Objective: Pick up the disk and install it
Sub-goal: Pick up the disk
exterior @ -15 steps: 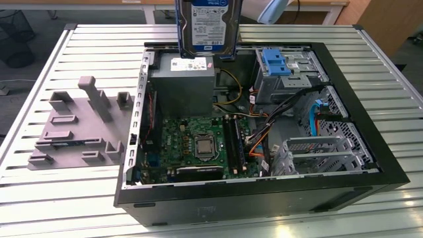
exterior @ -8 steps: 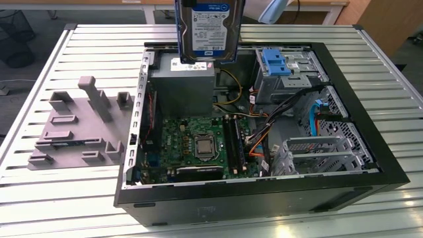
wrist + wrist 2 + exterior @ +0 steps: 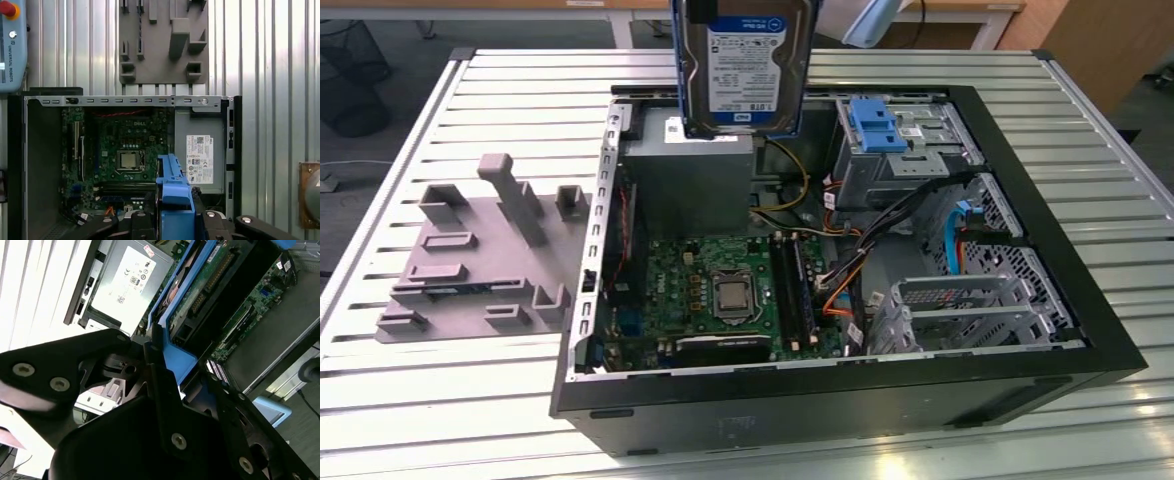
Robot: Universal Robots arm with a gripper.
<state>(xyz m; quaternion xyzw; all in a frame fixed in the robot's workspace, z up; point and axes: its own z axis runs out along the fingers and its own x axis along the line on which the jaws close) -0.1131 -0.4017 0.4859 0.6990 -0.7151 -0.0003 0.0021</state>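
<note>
Well, at the exterior view's left of the computer case a grey fixture plate lies just beside it, out of the way. The disk hangs upright above the far end of the case, over the power supply. I cannot tell whether its lower edge touches that box or clears it. The gripper is clamped on the disk's blue side rail, with black fingers pressed against it.

The grip seems to be on plastic near one end, so the drive could tilt or slip under its own weight and knock the case wall. Further right inside the case, a cable bundle lies just below the blue latch — a likely snag, and skewed rails could jam.

The disk's top is cut off by the frame, the contact between fingers and rail sits behind the gripper's body, and the bay opening by the latch is hard to make out.
</note>
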